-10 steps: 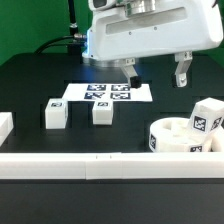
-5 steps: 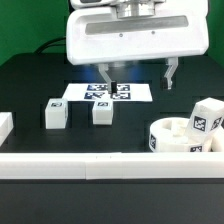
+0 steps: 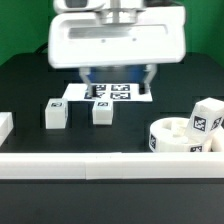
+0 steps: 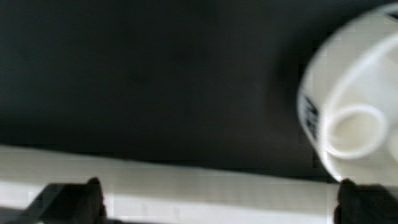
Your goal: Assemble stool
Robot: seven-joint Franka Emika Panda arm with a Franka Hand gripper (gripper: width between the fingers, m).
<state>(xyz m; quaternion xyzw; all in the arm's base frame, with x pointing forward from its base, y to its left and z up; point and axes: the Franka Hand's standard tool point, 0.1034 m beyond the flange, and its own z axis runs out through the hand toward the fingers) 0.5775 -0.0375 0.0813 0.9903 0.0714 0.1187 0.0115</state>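
The round white seat (image 3: 178, 139) lies at the exterior view's lower right, and a tagged leg (image 3: 205, 115) stands at its far side. Two more tagged legs (image 3: 54, 113) (image 3: 102, 112) stand in front of the marker board (image 3: 112, 93). My gripper (image 3: 118, 76) hangs over the front of the table, open wide and empty, well apart from all the legs. In the wrist view the seat (image 4: 356, 90) shows blurred at one edge, and my gripper (image 4: 217, 205) holds nothing between its dark fingertips (image 4: 71, 202).
A long white rail (image 3: 100, 164) runs along the front edge and also shows in the wrist view (image 4: 178, 175). A white block (image 3: 4, 126) sits at the exterior view's far left. The table is black.
The gripper has moved toward the exterior view's left, to about its middle. It stays open. The parts have not moved.
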